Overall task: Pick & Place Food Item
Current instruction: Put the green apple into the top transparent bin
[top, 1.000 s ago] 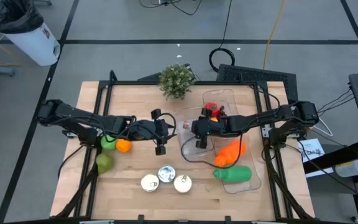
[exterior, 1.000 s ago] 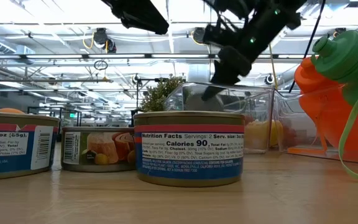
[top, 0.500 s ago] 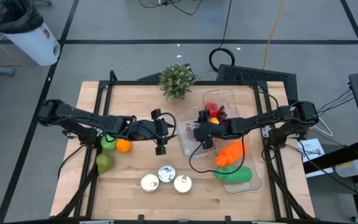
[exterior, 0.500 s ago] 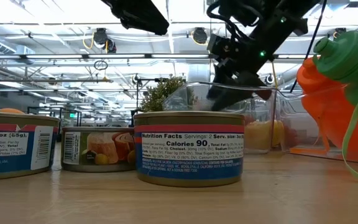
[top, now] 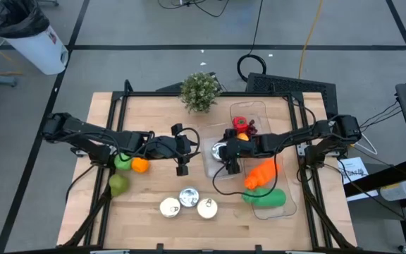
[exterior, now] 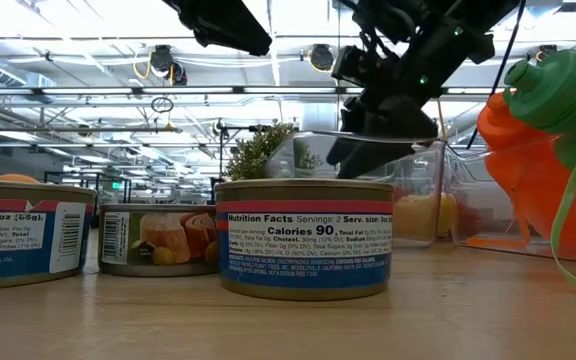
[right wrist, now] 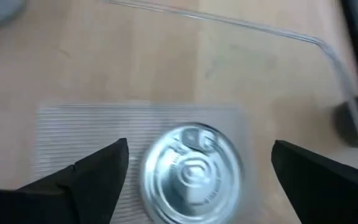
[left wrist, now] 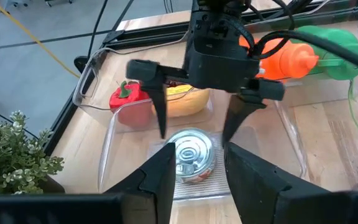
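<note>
A silver tin can (top: 219, 150) (left wrist: 191, 155) (right wrist: 190, 169) stands upright on the floor of the clear plastic bin (top: 259, 104), at the bin's left side. My right gripper (top: 230, 156) (left wrist: 197, 121) hangs just above the can. It is open, with one finger on either side of the can and clear of it. My left gripper (top: 194, 145) (left wrist: 197, 177) hovers left of the bin, pointing at the can. It is open, with nothing between its fingers.
In the bin lie an orange bottle (top: 261, 173), a green bottle (top: 265, 197), a red pepper (top: 240, 123) and a yellow item (left wrist: 182, 102). Three cans (top: 189, 201) stand near the front edge. A pear (top: 118, 185), an orange (top: 140, 165) and a green fruit (top: 122, 161) lie left. A potted plant (top: 200, 92) stands far.
My right gripper has come down into the bin's left side, then opened wide and let go of the can. The can now stands on the bin floor, in plain sight between the spread fingers.
</note>
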You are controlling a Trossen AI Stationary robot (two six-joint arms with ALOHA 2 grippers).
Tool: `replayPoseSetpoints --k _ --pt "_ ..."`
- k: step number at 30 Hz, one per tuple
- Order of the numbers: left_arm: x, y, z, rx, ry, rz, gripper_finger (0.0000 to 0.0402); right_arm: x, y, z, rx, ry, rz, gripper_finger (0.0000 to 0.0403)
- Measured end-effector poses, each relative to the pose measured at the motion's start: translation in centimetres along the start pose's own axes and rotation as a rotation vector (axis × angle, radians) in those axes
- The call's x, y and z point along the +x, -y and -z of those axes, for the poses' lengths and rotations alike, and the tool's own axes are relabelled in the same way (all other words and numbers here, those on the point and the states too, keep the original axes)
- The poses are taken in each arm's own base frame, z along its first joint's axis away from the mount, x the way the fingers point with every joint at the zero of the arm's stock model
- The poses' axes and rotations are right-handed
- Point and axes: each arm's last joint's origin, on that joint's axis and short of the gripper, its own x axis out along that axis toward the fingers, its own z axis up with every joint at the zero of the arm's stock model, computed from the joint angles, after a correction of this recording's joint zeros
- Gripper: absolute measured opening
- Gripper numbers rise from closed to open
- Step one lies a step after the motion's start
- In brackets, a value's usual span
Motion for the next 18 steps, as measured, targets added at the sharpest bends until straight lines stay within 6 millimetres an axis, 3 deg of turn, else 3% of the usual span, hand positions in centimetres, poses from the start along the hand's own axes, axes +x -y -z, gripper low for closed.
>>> replayPoseSetpoints --k 4,8,13,18 --pt "0.0 0.0 0.1 -0.007 -0.007 0.000 0.0135 -0.2 -0.5 -0.3 0.036 0.021 -0.031 0.0361" --pt "0.0 0.0 0.4 -0.044 -0.037 -0.002 0.0132 -2.0 -0.9 -1.2 0.091 0.085 -0.044 0.0355" --pt "-0.4 0.4 0.2 -0.035 -0.024 0.012 0.0132 -6.8 -0.8 -2.4 0.218 0.199 -0.075 0.0354" --pt "-1.4 1.1 0.1 -0.022 -0.018 0.020 0.0131 -12.5 -0.7 -1.9 0.345 0.238 -0.140 0.0353"
